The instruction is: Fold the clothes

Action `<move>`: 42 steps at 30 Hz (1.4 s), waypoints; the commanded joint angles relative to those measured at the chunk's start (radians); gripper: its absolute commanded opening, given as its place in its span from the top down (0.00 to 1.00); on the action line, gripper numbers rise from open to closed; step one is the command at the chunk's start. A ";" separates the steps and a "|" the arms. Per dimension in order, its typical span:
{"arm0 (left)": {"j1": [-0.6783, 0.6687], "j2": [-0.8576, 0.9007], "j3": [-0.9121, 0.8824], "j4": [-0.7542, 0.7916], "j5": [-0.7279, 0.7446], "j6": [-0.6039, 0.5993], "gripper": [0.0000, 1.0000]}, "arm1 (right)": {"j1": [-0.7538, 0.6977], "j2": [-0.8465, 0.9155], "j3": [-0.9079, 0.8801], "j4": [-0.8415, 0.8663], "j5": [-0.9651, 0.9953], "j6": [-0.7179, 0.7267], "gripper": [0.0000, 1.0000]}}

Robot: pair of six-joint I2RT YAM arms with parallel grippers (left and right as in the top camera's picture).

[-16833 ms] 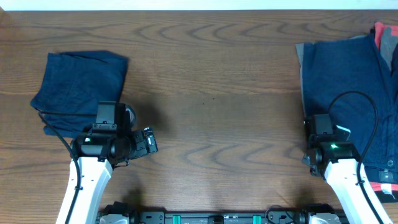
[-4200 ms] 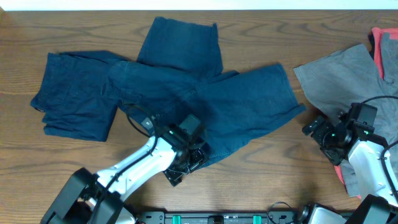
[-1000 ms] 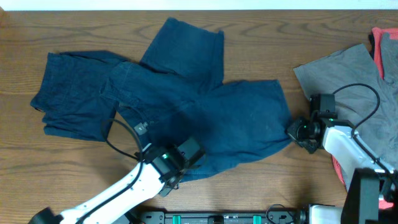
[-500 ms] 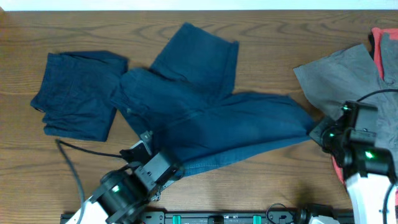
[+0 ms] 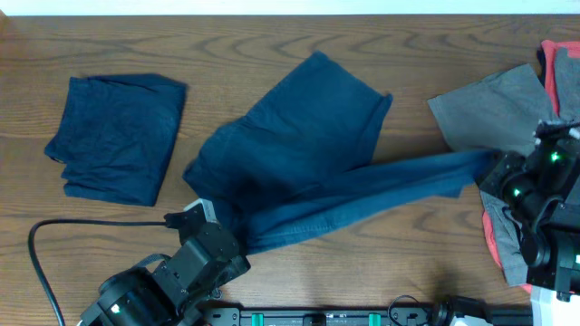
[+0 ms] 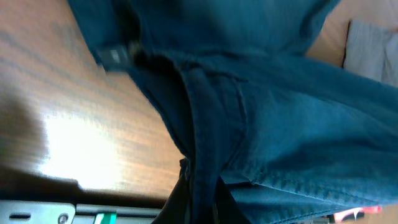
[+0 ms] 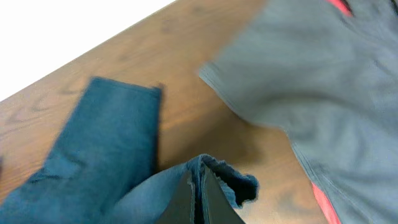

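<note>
navy shorts (image 5: 308, 154): spread crooked across the middle of the desk (image 5: 299, 45). one leg lies flat, pointing toward the far edge. the other is stretched into a long narrow band running right. near-left end pinched in left claw (image 6: 198, 183), seams and hem stitching show there. right end bunched and pinched in right claw (image 7: 199, 177).
folded navy piece (image 5: 113, 136): flat stack, far left, only a narrow gap from the shorts.
grey garment (image 5: 485, 109): rumpled, right side, just beside the band's end.
red garment (image 5: 559, 52): mostly under the grey, showing at the far-right corner.
</note>
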 commanded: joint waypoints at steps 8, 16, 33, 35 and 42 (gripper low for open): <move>0.001 0.040 0.005 -0.028 -0.469 -0.194 0.94 | 0.065 0.219 0.042 0.356 -0.137 -0.196 0.99; 0.024 0.202 -0.050 -0.027 -0.589 -0.447 0.94 | 0.224 0.478 0.042 0.634 -0.146 -0.204 0.99; 0.340 0.708 -0.050 0.444 -0.533 -0.195 0.94 | 0.363 0.913 0.042 1.019 -0.136 -0.203 0.99; 0.393 0.743 -0.050 0.514 -0.489 -0.131 0.94 | 0.371 0.948 0.042 1.062 -0.137 -0.203 0.99; 0.624 0.827 -0.050 0.637 -0.219 -0.071 0.94 | 0.403 1.035 0.042 1.195 -0.136 -0.203 0.99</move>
